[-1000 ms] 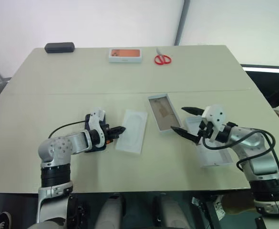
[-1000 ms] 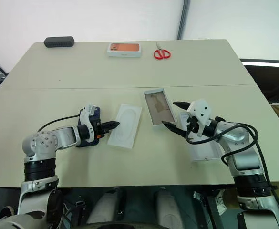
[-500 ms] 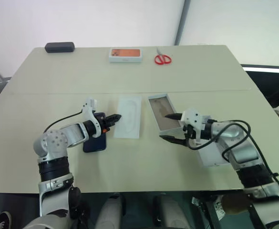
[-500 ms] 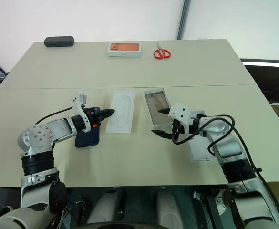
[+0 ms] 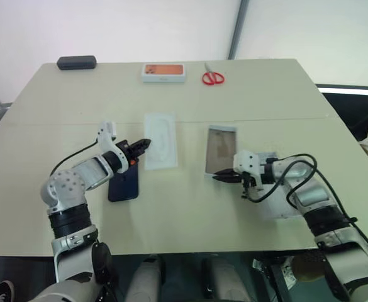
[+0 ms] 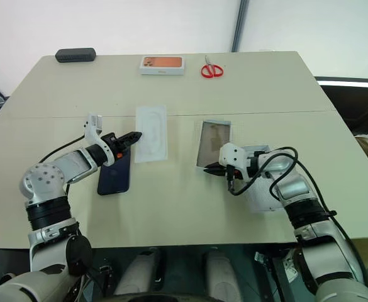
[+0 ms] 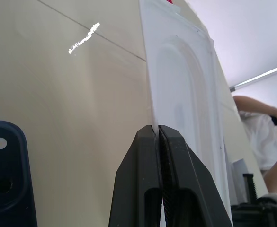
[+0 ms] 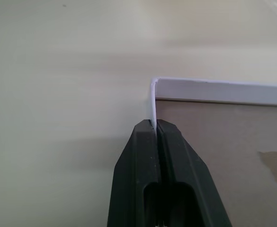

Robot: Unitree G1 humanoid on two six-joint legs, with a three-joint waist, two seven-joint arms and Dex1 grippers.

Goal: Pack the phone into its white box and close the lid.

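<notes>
On the table [image 5: 265, 100], right hand [image 5: 216, 177] has clamped the white box [image 5: 221, 150]; left hand [image 5: 146, 144] still pinches the insert [image 5: 160, 139].

Your robot's arms are silver-grey metal with rounded, drum-like joints and black bands between the segments. Each wrist carries a white block housing ahead of a gripper with two tapered black fingers: the left gripper [image 5: 141, 146], the right gripper [image 5: 220, 177]. Black cables loop loosely along both forearms.
</notes>
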